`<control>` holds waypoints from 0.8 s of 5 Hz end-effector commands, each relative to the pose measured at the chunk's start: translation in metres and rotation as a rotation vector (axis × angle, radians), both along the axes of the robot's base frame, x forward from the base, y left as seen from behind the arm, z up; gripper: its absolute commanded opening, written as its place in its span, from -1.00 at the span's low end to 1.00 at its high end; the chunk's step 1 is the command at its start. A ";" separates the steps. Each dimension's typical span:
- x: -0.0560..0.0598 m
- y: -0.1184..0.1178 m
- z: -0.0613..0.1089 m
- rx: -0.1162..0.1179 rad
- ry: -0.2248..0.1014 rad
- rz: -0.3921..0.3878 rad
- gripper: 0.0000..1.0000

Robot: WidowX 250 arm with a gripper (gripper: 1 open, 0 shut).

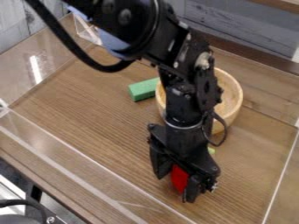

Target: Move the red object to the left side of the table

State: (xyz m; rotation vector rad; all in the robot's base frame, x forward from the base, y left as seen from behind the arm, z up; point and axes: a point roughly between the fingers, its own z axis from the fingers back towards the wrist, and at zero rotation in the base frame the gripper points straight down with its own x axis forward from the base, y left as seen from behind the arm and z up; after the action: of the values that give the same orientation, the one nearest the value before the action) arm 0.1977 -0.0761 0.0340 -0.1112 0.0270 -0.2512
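The red object [180,179] sits on the brown wood-grain table [82,105] near its front right. A narrow red strip of it shows, between the black fingers. My gripper [181,181] has come straight down over it, open, with one finger on each side of the toy. Whether the fingers touch it cannot be told. A bit of the toy's green top shows just right of the gripper.
A wooden bowl [230,98] stands just behind the arm at the right. A flat green block [143,88] lies left of the bowl. Clear acrylic walls [70,206] edge the table on the front and sides. Bare wood stretches across the left half.
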 end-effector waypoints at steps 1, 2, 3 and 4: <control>0.013 0.009 0.006 -0.013 -0.040 0.059 1.00; 0.020 0.018 0.006 -0.016 -0.049 0.126 1.00; 0.011 0.015 0.013 -0.021 -0.061 0.130 1.00; 0.002 0.012 0.016 -0.022 -0.062 0.131 1.00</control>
State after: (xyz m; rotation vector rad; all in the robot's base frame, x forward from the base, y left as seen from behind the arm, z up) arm 0.1958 -0.0622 0.0422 -0.1211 -0.0089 -0.1157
